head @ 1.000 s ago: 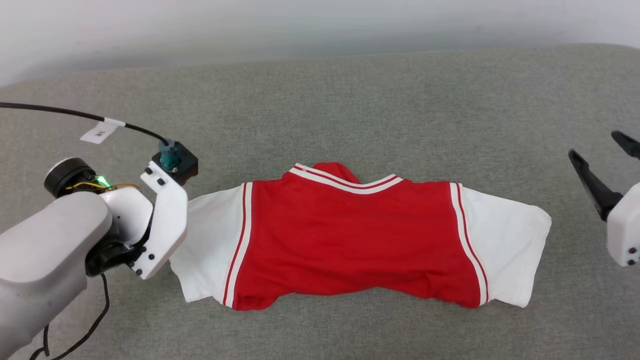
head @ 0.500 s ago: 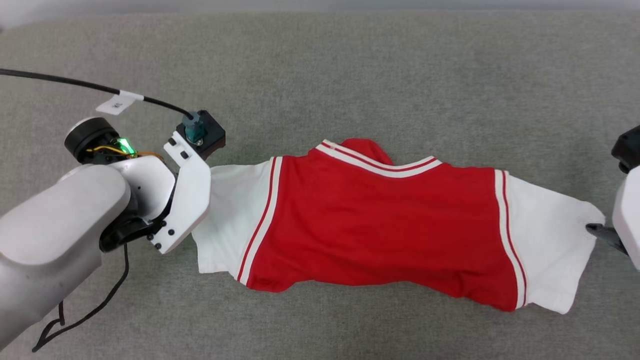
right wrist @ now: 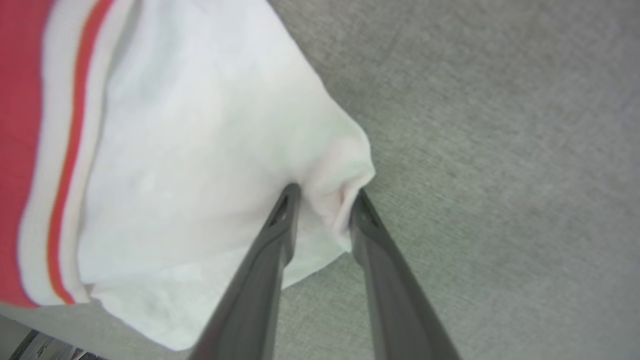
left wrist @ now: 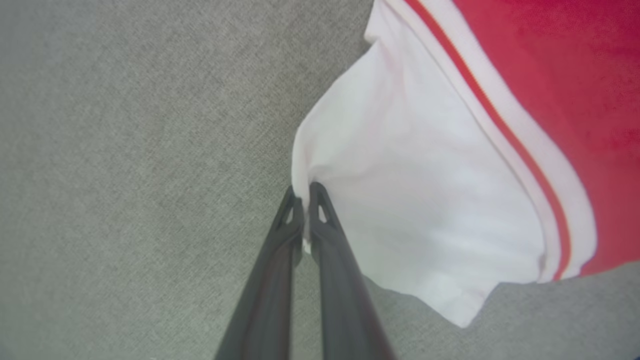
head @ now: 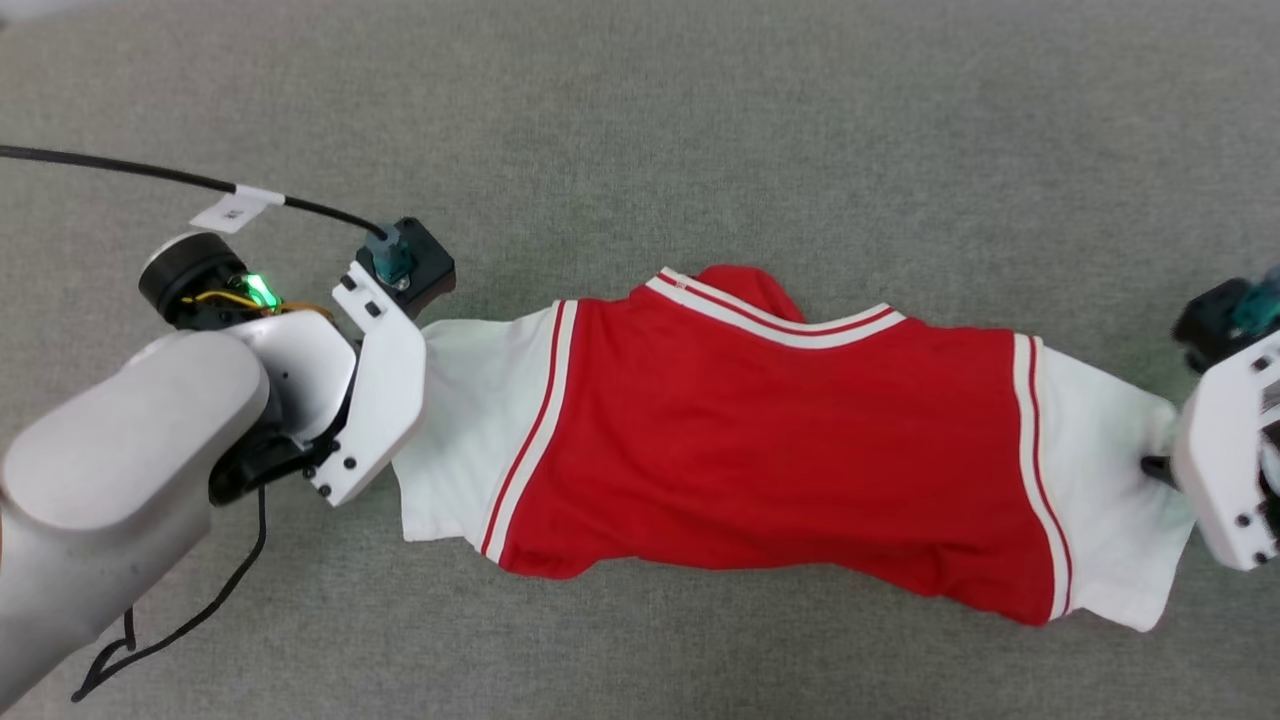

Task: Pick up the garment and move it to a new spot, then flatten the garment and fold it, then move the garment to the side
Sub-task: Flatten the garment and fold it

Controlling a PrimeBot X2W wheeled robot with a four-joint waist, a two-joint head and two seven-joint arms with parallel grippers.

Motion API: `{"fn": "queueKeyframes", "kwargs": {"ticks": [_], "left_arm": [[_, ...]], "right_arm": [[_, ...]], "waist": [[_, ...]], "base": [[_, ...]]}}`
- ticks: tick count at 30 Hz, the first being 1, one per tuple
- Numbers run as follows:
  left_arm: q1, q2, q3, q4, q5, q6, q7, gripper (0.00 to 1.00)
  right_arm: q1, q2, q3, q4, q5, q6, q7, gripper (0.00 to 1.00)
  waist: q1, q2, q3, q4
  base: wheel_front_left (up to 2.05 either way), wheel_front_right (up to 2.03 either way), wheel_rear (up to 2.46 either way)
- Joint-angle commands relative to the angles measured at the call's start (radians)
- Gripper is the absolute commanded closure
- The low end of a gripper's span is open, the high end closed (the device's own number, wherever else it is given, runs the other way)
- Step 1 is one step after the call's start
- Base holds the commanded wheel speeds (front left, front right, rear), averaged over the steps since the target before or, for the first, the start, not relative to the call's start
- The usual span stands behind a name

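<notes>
Left gripper (left wrist: 302,192) is clamped on the garment (head: 760,450). In the left wrist view its two dark fingers meet tip to tip with the outer hem of the white left sleeve (left wrist: 400,200) nipped between them, and the cloth puckers at that spot. Right gripper (right wrist: 325,197) stands at the opposite end, its fingers part-way apart with a bunched fold of the right sleeve (right wrist: 200,150) hem between them. Both tips touch the cloth, and they are still closing on it.

In the head view the left arm (head: 120,470) comes in from the lower left, and its white wrist covers the sleeve edge. A green light (head: 258,292) glows on it, and a black cable (head: 120,170) with a white tag (head: 232,208) runs off to the left edge. The right wrist (head: 1225,460) sits at the right edge, over the end of the other sleeve.

The garment lies on the grey surface (head: 700,130), stretched sideways between the two grippers across the middle of the head view. Its near edge, the lower hem, is wavy and comes nearest at the right sleeve. The red body is fairly smooth, with shallow wrinkles. A white-and-red stripe (head: 525,430) marks each sleeve seam. On the far side the striped neckline (head: 775,322) dips in a shallow V, with a red flap of the back collar showing behind it. Beyond it the grey surface runs to the top of the view.
</notes>
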Motion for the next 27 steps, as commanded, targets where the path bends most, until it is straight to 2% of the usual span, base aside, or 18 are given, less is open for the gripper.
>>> {"fn": "queueKeyframes", "kwargs": {"ticks": [1,10,17,23,27], "left_arm": [[0.016,0.003,-0.001,0.006,-0.001,0.000,-0.008,1.00],[0.072,0.010,0.006,0.005,0.002,0.004,-0.122,1.00],[0.024,0.021,0.056,-0.045,0.036,0.048,-0.210,1.00],[-0.084,0.011,0.131,-0.049,0.065,0.082,-0.265,1.00],[-0.193,-0.027,0.180,-0.001,0.107,0.094,-0.319,1.00]], "right_arm": [[0.024,0.039,0.039,0.012,0.002,0.003,-0.011,1.00],[-0.042,-0.032,0.072,-0.025,0.005,0.001,-0.241,1.00],[-0.113,-0.068,0.030,-0.083,-0.009,0.001,-0.379,1.00],[-0.259,-0.029,-0.015,-0.076,-0.080,0.001,-0.430,1.00],[-0.408,0.022,-0.039,-0.029,-0.144,0.001,-0.438,1.00]], "waist": [[0.0000,-0.0001,-0.028,-0.012],[0.0000,-0.0001,-0.198,-0.028],[0.0000,-0.0001,-0.270,-0.026],[0.0000,-0.0001,-0.265,-0.034],[0.0000,-0.0001,-0.224,-0.036]], "base": [[0.00,0.00,0.00],[0.00,0.00,0.00],[0.00,0.00,0.00],[0.00,0.00,0.00],[0.00,0.00,0.00]]}}
